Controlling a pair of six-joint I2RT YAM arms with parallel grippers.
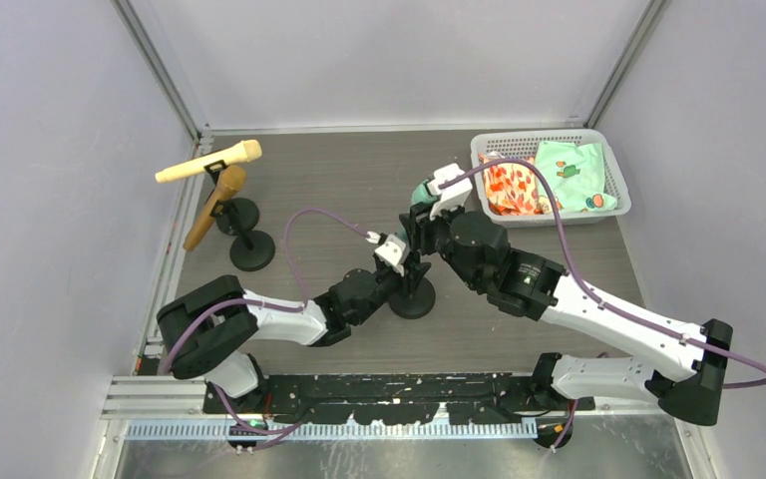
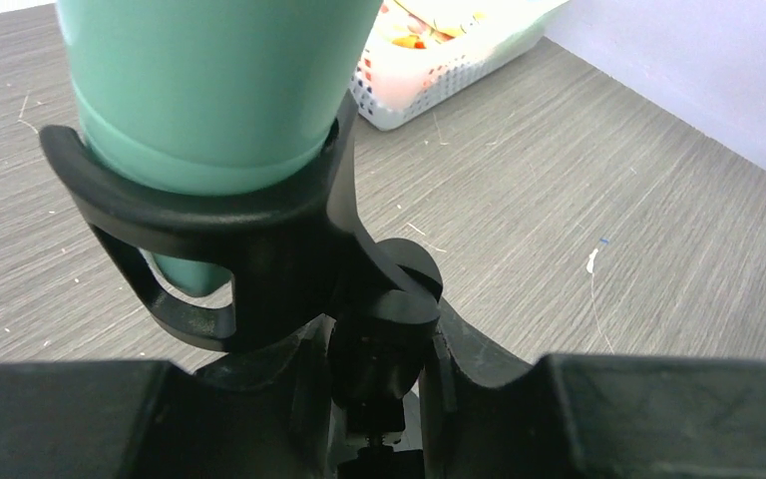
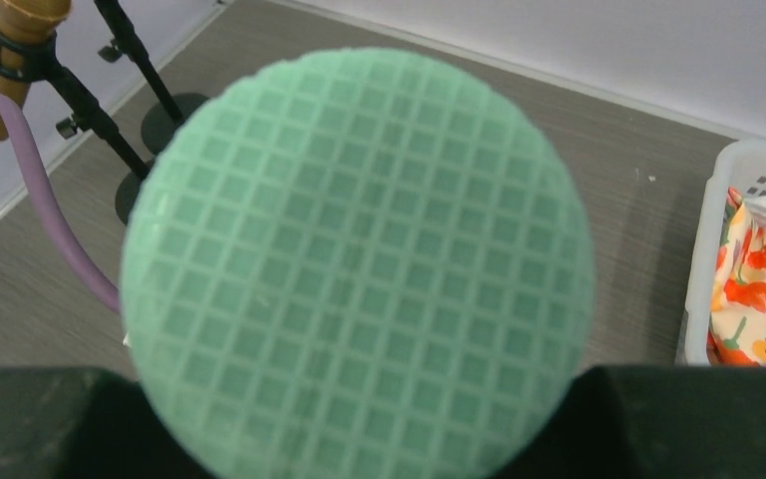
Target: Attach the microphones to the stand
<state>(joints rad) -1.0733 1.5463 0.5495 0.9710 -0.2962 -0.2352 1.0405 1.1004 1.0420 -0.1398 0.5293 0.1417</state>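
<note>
Above the left tool (image 2: 383, 394) clamped on the stand (image 2: 259, 249), right tool (image 3: 359, 427) grips mint-green microphone (image 3: 359, 269)

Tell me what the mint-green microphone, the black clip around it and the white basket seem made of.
The mint-green microphone looks like matte moulded plastic: its head is a solid embossed grid, not wire mesh; its body is smooth. The black clip seems hard semi-gloss plastic, with highlights on rounded edges. The white basket is probably plastic, with uniform lattice walls.
</note>
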